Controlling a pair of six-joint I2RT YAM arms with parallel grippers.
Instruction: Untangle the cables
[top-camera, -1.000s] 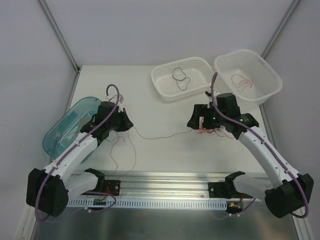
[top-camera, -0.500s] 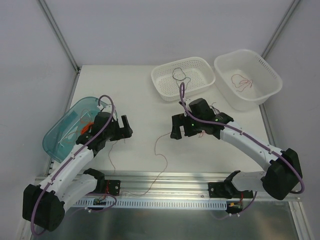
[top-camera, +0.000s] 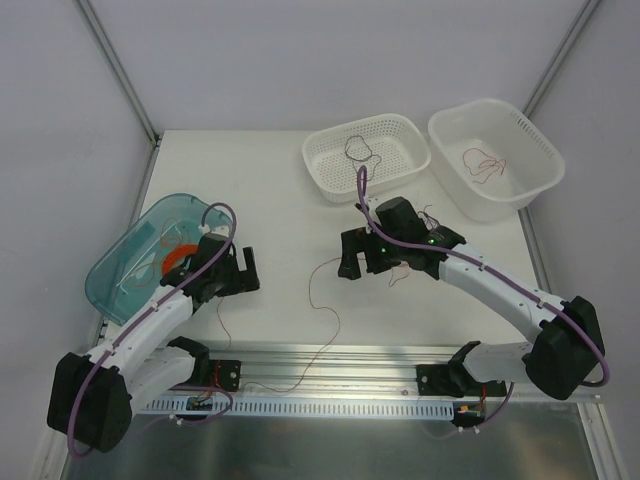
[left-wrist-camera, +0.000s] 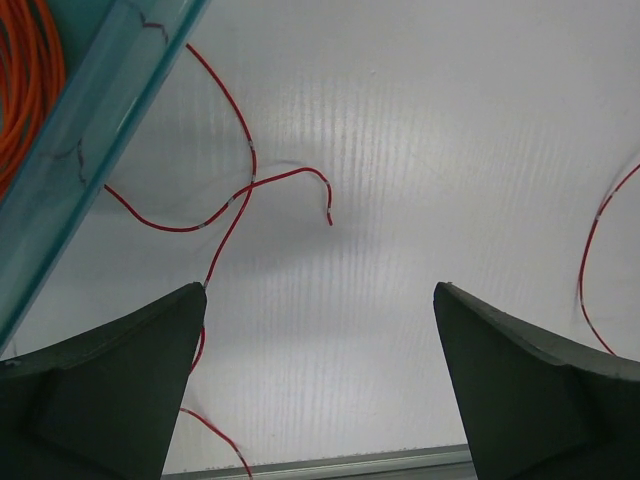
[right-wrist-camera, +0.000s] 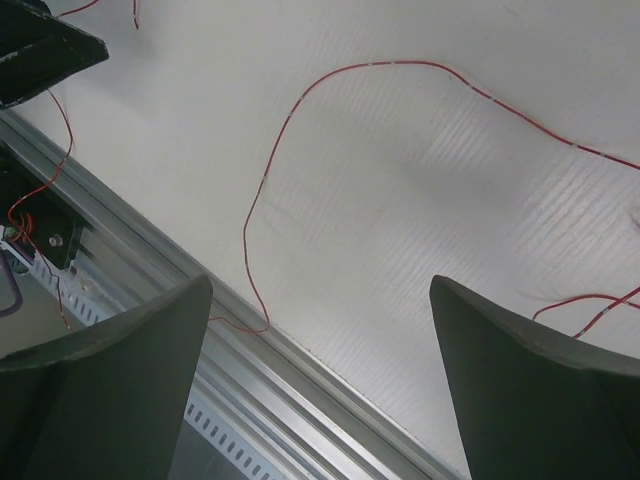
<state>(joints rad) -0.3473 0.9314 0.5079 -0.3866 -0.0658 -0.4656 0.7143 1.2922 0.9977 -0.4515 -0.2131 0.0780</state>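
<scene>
Left gripper (left-wrist-camera: 320, 290) was wide open with nothing between its fingers. A second earlier it was clamped on the red cable (top-camera: 309, 290), which ran taut across mid-frame to the right arm. That strand had gone slack. It lay loose on the table (top-camera: 250, 180), curving from just left of the right gripper (top-camera: 350, 265) down through centre frame and onto the rail (top-camera: 380, 358) at the bottom.

Left arm had pulled back down-left, its head now beside the teal bin (top-camera: 110, 275) and near the orange coil (top-camera: 176, 260) inside it. Left wrist view showed a free red end on the table just ahead of the fingers, and another red run passing the left finger toward the bin wall.

Right gripper was open and empty, same as before. That arm had swung left from right-centre to frame centre and hovered over the slack loop. A few red strands sat under its wrist, too small to sort out.

Upper right was unchanged: dark cable (top-camera: 358, 150) in the perforated basket (top-camera: 322, 168), second red cable (top-camera: 485, 165) in the white tub (top-camera: 545, 150).
</scene>
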